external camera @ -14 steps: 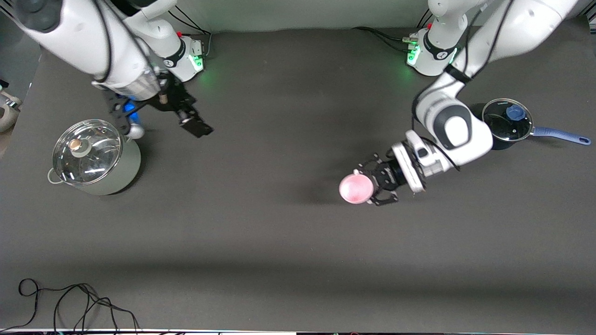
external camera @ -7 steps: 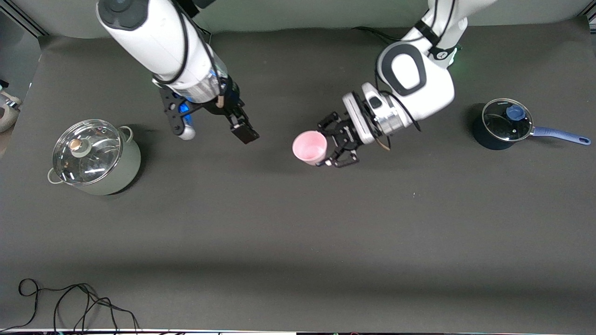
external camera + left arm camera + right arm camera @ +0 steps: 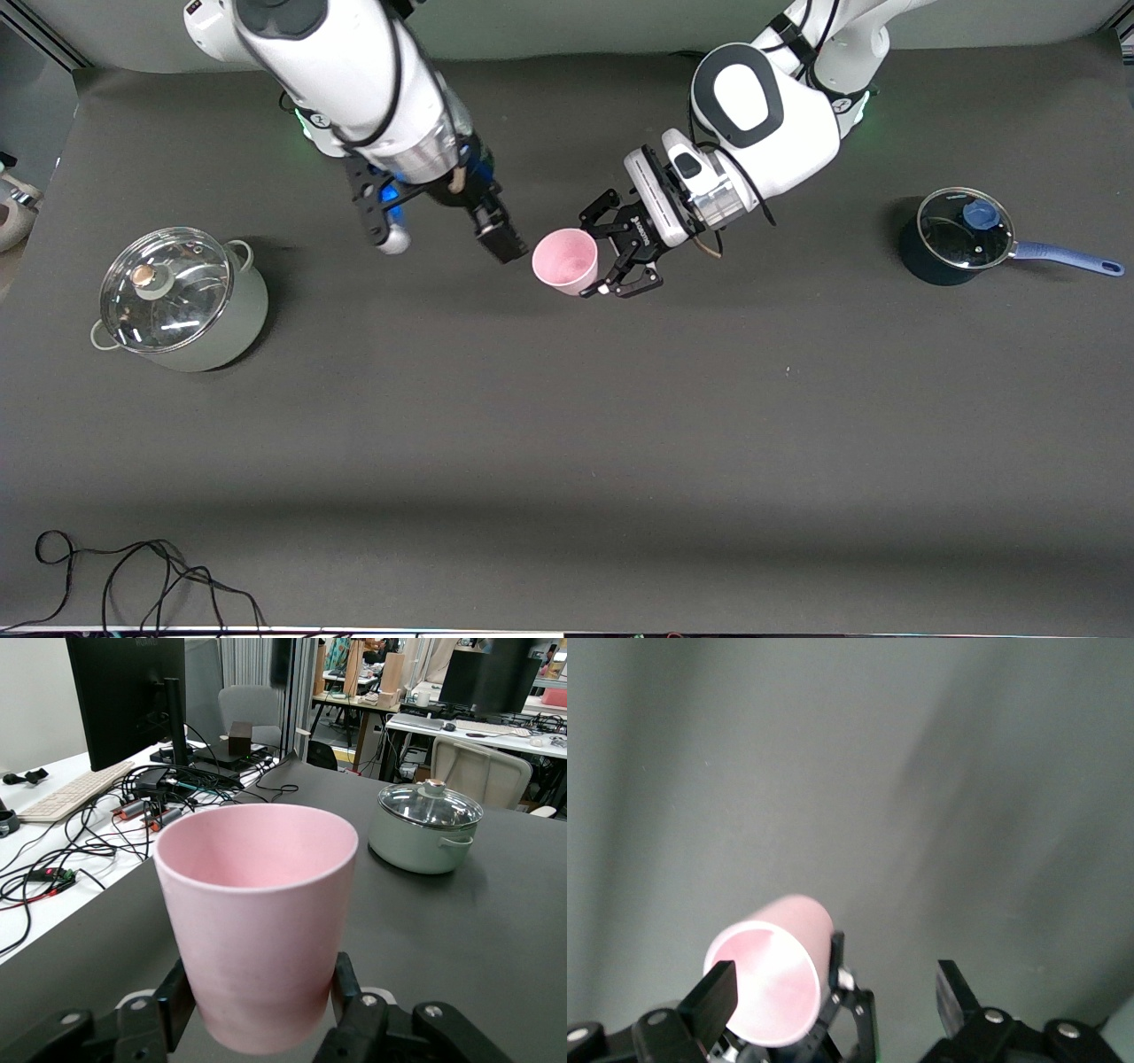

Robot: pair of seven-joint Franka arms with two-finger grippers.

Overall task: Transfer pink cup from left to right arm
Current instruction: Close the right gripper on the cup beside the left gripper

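Note:
The pink cup [image 3: 565, 260] is held in the air over the middle of the table, upright with its open mouth facing up. My left gripper [image 3: 611, 257] is shut on its lower body; in the left wrist view the cup [image 3: 257, 904] sits between the two black fingers [image 3: 173, 1001]. My right gripper [image 3: 446, 241] is open and empty beside the cup, one finger [image 3: 502, 241] close to its rim. In the right wrist view the cup [image 3: 771, 979] shows past my right gripper [image 3: 833, 992], partly covered by one finger.
A pale green pot with a glass lid [image 3: 182, 301] stands toward the right arm's end, also in the left wrist view [image 3: 425, 828]. A dark blue saucepan with a lid [image 3: 957, 235] stands toward the left arm's end. A black cable [image 3: 133, 576] lies near the front edge.
My left arm has lifted the cup and carried it toward the right arm's end, keeping its mouth facing up. My right arm has moved from nearer the green pot to beside the cup.

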